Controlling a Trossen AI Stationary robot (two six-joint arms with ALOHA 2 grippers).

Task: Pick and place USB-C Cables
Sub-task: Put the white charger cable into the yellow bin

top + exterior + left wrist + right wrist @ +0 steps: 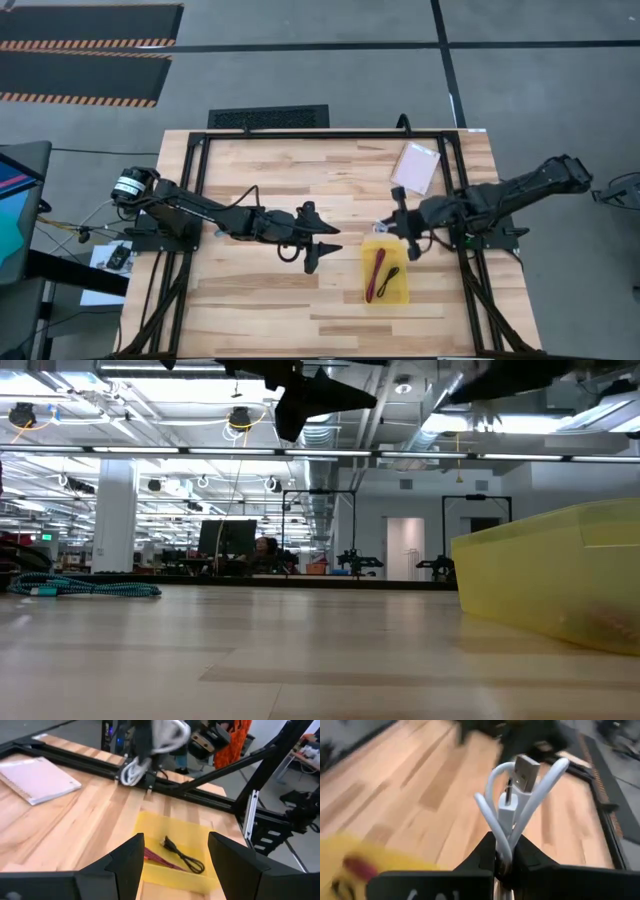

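White cable (pixel 520 805) is pinched in the shut right claw (pixel 504 851) above the bench (pixel 260 300); its lower end is hidden. Left claw (pixel 322 241) is held open, empty.

Low view: yellow tray (pixel 560 585) cut off at right edge, contents just a reddish smear through the wall. Both arms cropped by top edge. Right wrist view: tray corner and red cable (pixel 357 866) blurred. High view: white cable (pixel 386 226) probably, too small to confirm.
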